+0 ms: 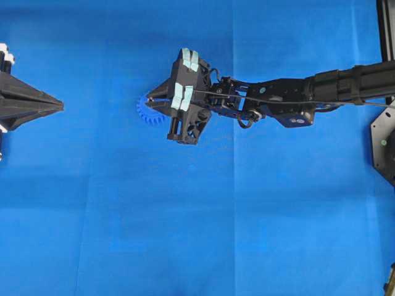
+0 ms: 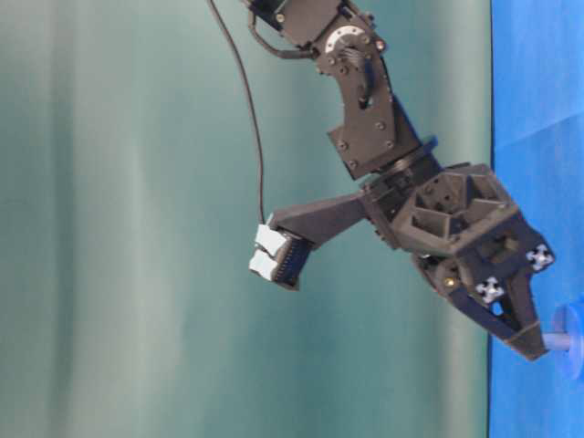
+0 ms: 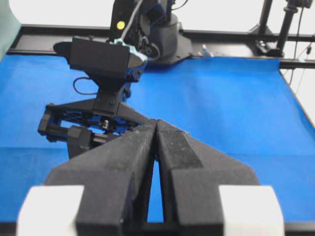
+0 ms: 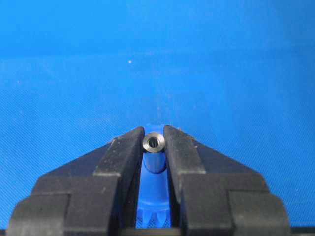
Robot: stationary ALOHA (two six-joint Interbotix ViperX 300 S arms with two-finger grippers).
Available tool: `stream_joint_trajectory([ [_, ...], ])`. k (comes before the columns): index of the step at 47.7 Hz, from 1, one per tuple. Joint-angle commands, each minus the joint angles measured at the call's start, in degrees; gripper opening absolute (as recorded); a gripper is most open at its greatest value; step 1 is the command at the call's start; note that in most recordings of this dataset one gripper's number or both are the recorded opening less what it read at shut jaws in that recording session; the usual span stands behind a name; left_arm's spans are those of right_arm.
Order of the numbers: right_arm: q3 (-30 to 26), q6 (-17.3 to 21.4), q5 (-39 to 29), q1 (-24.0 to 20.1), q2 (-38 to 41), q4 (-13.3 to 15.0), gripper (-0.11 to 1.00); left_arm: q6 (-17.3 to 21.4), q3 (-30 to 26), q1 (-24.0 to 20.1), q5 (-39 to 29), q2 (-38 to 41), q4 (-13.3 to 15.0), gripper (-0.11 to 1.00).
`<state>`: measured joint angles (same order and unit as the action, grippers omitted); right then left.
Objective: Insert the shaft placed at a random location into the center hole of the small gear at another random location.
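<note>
The right gripper (image 4: 153, 142) had its two black fingers pinched on the shaft (image 4: 153, 142), a short silvery metal pin with a hollow, ring-like end face turned toward the wrist camera. Directly beneath the fingertips sat the small gear (image 4: 152, 196), its bright blue teeth showing in the gap between the fingers. In the table-level view the pin (image 2: 557, 342) ran from the fingertips straight into the gear's raised hub (image 2: 573, 339), so the shaft looked at least partly seated in the center hole; how deep it went could not be told, and the hole itself was hidden by the pin. By that judgement the pick and alignment were done, and what remained was to press the shaft home if needed and let go.

The fingers were matte, grainy black plastic tapering to blunt wedge tips. The gear (image 1: 148, 111) was smooth moulded plastic, poking out past the fingertips on the side away from the arm, resting on a finely woven blue cloth (image 1: 123, 222) with faint fold lines.

Well away beyond the gear, the left gripper (image 3: 156, 125) waited with its fingers pressed together on nothing.
</note>
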<state>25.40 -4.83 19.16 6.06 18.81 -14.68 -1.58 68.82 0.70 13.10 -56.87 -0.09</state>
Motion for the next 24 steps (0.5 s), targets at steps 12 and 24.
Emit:
stream_joint_trajectory([
  [12,-1.2,0.0,1.1,-0.2,0.2,-0.2,0.03,-0.1,-0.6,0.2,0.7,0.4,-0.1,0.00],
  [24,-1.2,0.1,1.4,-0.2,0.6,-0.2,0.03,-0.1,-0.6,0.2,0.7,0.4,-0.1,0.00],
])
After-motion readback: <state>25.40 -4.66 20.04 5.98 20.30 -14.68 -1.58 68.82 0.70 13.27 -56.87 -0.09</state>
